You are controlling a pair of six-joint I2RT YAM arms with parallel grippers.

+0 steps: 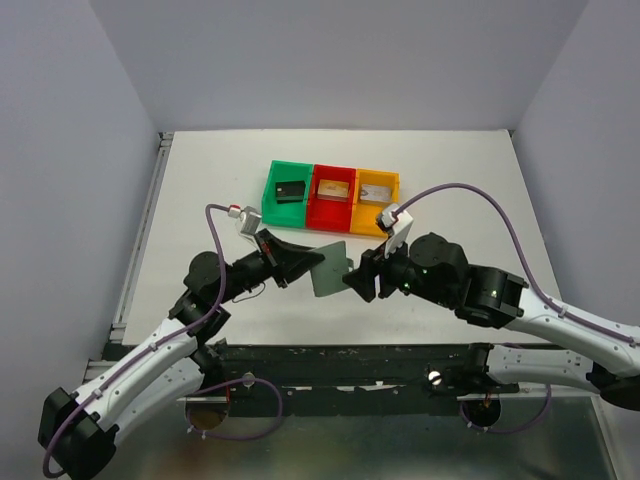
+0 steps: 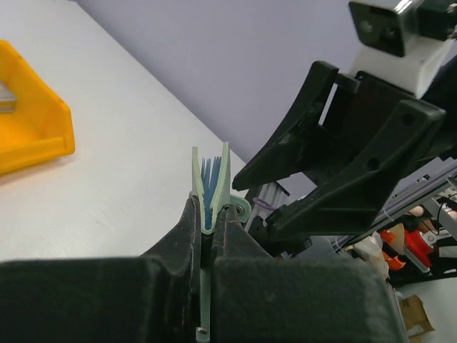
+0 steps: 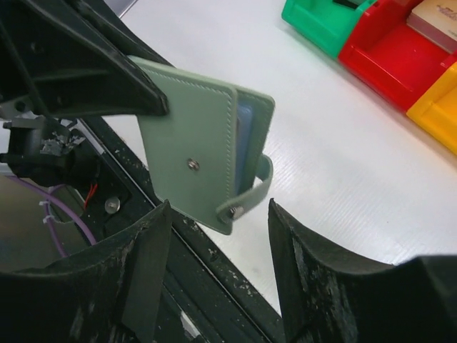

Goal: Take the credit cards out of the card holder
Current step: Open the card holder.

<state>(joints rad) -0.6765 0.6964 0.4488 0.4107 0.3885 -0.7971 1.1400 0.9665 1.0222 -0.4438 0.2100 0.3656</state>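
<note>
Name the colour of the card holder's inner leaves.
Blue, between the pale green covers of the card holder; best seen in the left wrist view.

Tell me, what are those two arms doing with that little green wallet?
The left gripper is clamped on the card holder, holding it above the table. The right gripper is open, facing the holder's free edge. Cards lie in the green bin, red bin and yellow bin.
</note>
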